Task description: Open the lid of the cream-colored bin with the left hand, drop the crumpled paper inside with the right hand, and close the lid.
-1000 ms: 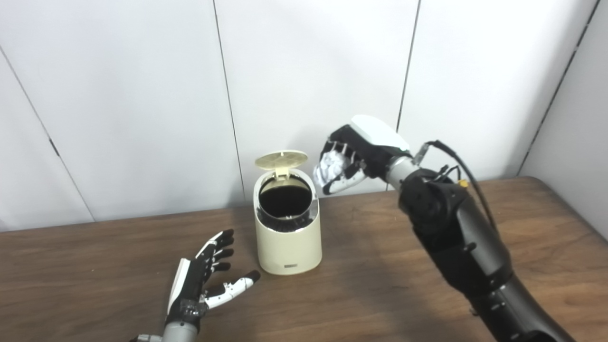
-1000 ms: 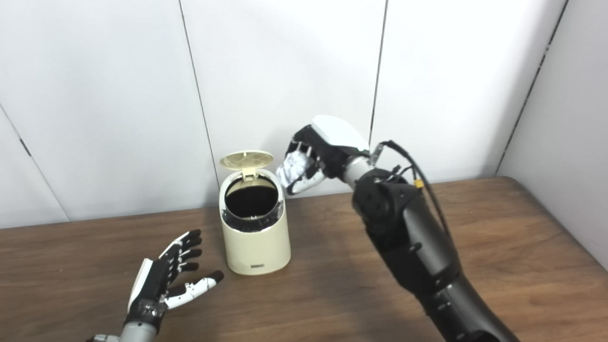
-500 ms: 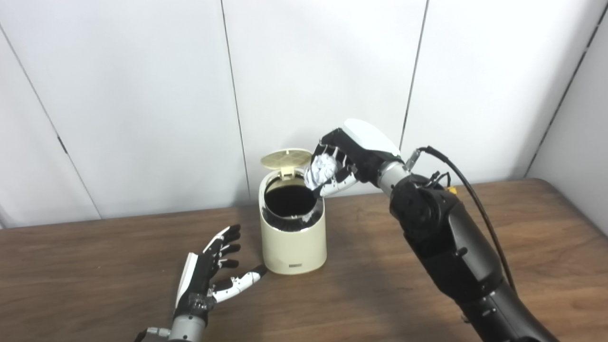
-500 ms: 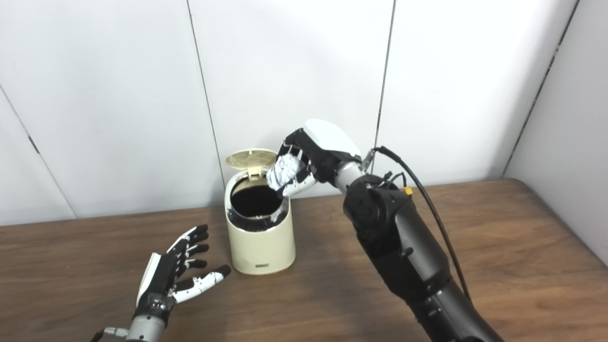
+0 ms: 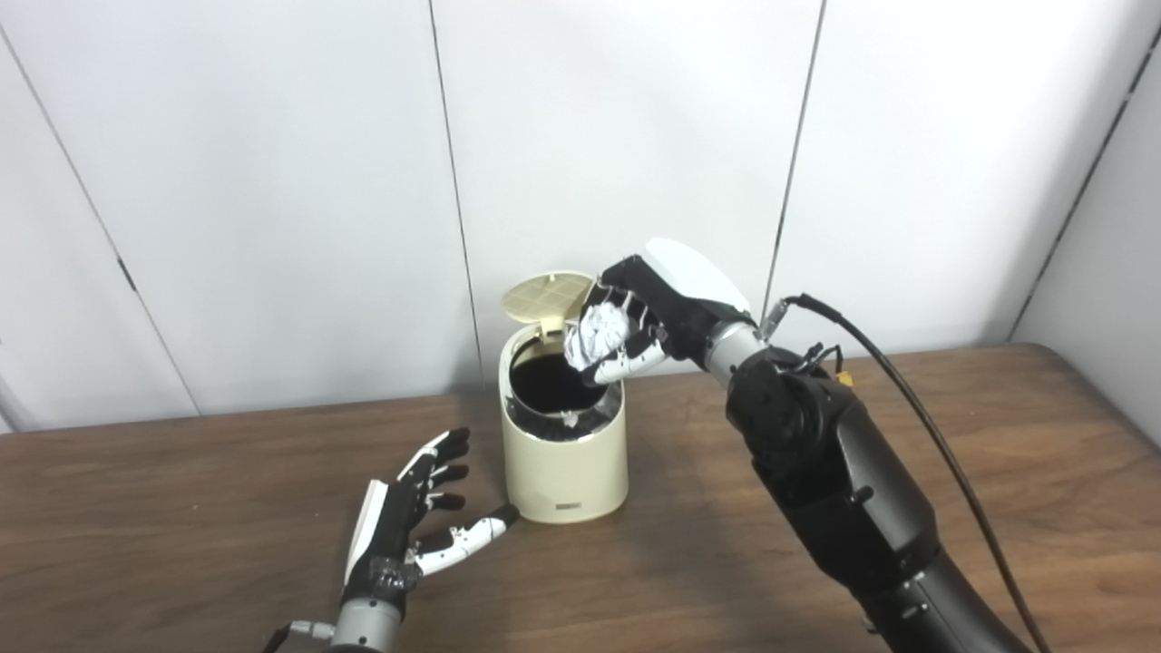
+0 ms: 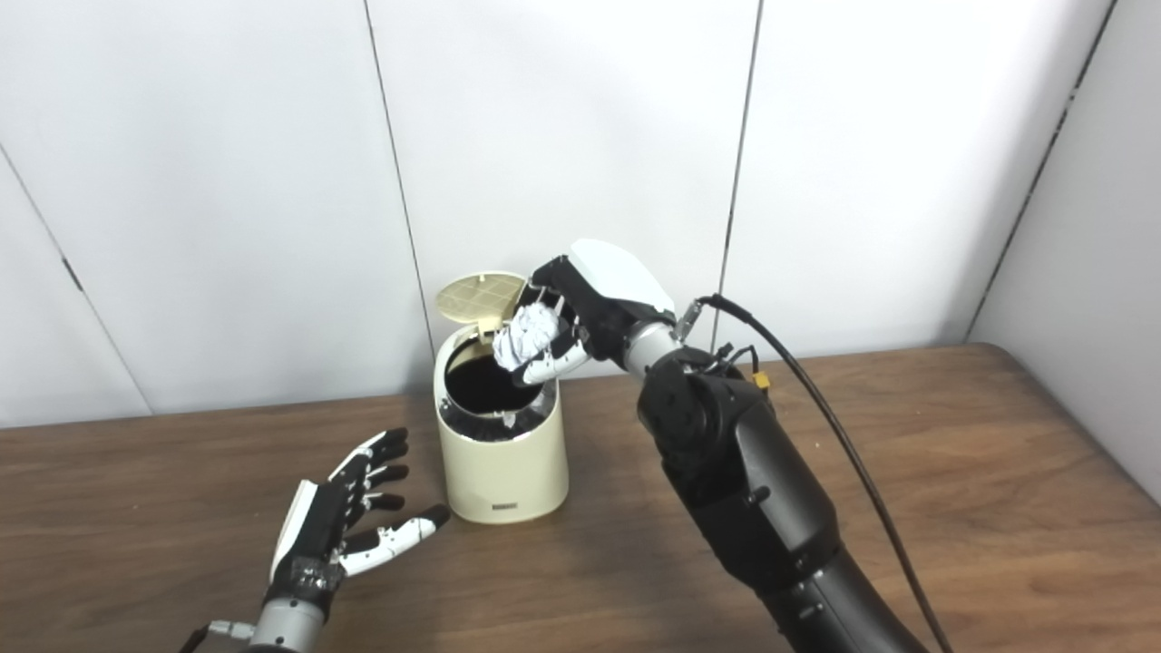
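We found the wooden bench [image 5: 816, 580] carrying a cream-colored bin [image 5: 564, 453] that stood upright near the white panelled wall [image 5: 272, 181], its lid [image 5: 547, 295] raised and tilted back on the hinge, the dark interior exposed.

Against the frame one second before, the whole scene had shifted slightly, so the camera itself had moved. Relative to the bin, however, the right arm [image 5: 834, 472] had advanced: the right robot hand [image 5: 635, 317], formerly held clear to the bin's right, now sat over the right portion of the open mouth. The left robot hand [image 5: 413, 521] lay in the same place relative to the bin as before, low over the bench just left of its base.

The right robot hand was clamped on the crumpled paper [image 5: 594, 331], fingers curled around the white ball, which hung just above the bin's rim and had not been released. The left robot hand held nothing, its fingers spread apart, thumb tip close to the bin's base; we could not tell whether it touched.

The right eye view showed the lid's ribbed underside [image 6: 479, 294] more plainly. A black cable [image 6: 816, 399] ran along the right arm.
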